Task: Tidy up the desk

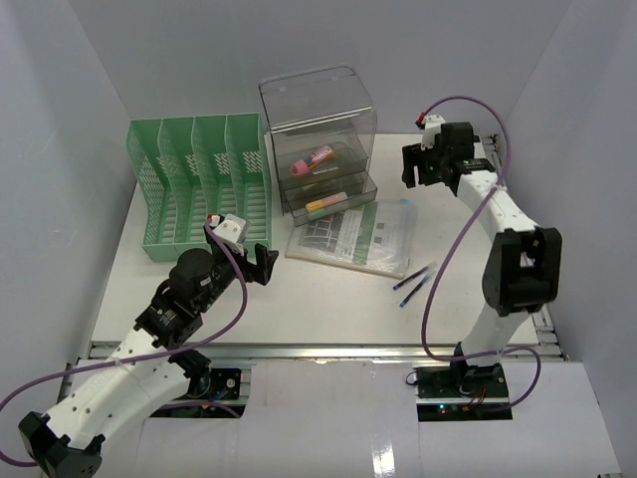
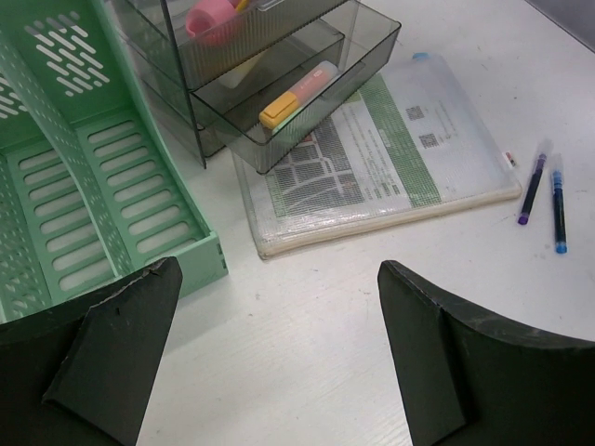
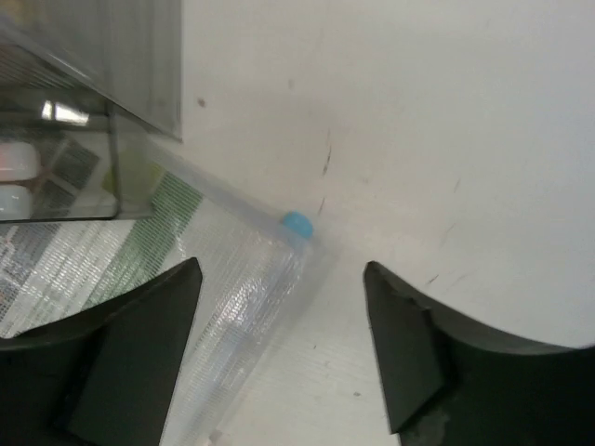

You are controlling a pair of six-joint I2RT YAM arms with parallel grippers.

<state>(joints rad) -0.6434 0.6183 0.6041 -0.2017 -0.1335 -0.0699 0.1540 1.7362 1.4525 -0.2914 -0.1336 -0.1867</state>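
Observation:
The white desk (image 1: 318, 309) carries a clear zip pouch (image 1: 353, 234) holding printed sheets, with a purple pen (image 1: 416, 275) and a blue pen (image 1: 413, 290) lying to its right. My left gripper (image 1: 261, 263) hovers in front of the green file rack (image 1: 199, 184). In the left wrist view it (image 2: 279, 269) stands wide open over bare desk (image 2: 307, 372), with nothing between its fingers. My right gripper (image 1: 410, 169) hangs at the back right, beside the clear grey drawer box (image 1: 320, 139). It (image 3: 281, 269) is open and empty above the pouch's (image 3: 232, 307) blue-tabbed corner.
The drawer box has two drawers pulled out: a pink item (image 2: 212, 17) lies in the upper one and a yellow-and-pink highlighter (image 2: 296, 95) in the lower. The lower drawer overhangs the pouch's (image 2: 390, 153) back edge. White walls enclose the desk on three sides.

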